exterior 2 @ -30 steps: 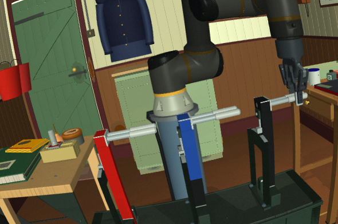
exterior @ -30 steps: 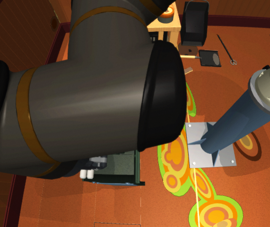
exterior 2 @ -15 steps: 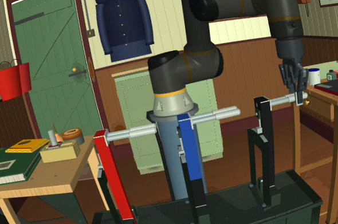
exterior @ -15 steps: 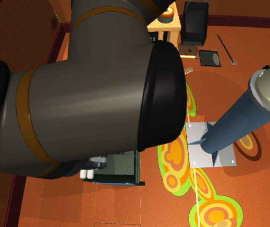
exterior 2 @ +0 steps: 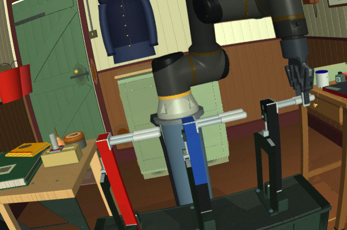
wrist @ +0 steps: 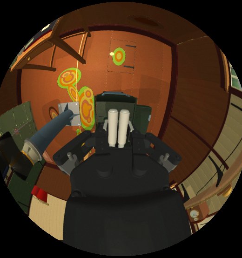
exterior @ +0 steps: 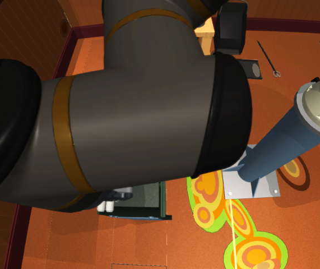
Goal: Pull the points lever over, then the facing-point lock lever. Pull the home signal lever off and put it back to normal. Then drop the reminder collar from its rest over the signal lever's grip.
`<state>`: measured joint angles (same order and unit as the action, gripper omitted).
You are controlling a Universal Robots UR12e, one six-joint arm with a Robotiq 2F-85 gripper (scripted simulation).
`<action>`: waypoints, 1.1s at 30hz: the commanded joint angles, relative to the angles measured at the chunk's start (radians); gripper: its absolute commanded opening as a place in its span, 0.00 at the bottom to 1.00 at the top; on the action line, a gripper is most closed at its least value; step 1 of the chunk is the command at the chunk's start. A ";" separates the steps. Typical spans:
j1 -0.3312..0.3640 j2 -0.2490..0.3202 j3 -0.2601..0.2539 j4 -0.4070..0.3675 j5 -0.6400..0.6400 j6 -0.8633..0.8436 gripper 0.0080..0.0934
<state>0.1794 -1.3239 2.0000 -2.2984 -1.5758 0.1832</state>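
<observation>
The black points lever (exterior 2: 270, 134) stands upright at the right end of the dark green lever frame (exterior 2: 235, 208), and its pale grip (exterior 2: 289, 101) (wrist: 117, 127) sits clamped in my closed gripper (exterior 2: 305, 97) (wrist: 117, 144), which hangs straight down over it. The blue lever (exterior 2: 195, 158) stands in the middle of the frame and the red lever (exterior 2: 116, 176) leans at the left, each with a pale handle. In the side camera my arm hides nearly all of the frame, leaving only its near end and two grip ends (exterior: 105, 206) in sight. I see no reminder collar.
Behind the frame rise my blue pedestal (exterior 2: 179, 161), a pale green cabinet (exterior 2: 138, 123) and panelled walls with a green door (exterior 2: 56, 64). A wooden desk (exterior 2: 329, 102) with a white mug (exterior 2: 321, 78) stands close right of my gripper. A table with books (exterior 2: 38, 164) stands left.
</observation>
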 commanded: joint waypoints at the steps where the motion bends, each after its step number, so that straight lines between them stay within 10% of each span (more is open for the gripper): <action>1: 0.005 -0.001 0.027 0.023 0.005 0.001 0.00; 33: 0.015 -0.041 0.105 -0.014 0.005 0.011 0.00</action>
<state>0.1901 -1.3667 2.0829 -2.3371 -1.5748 0.1937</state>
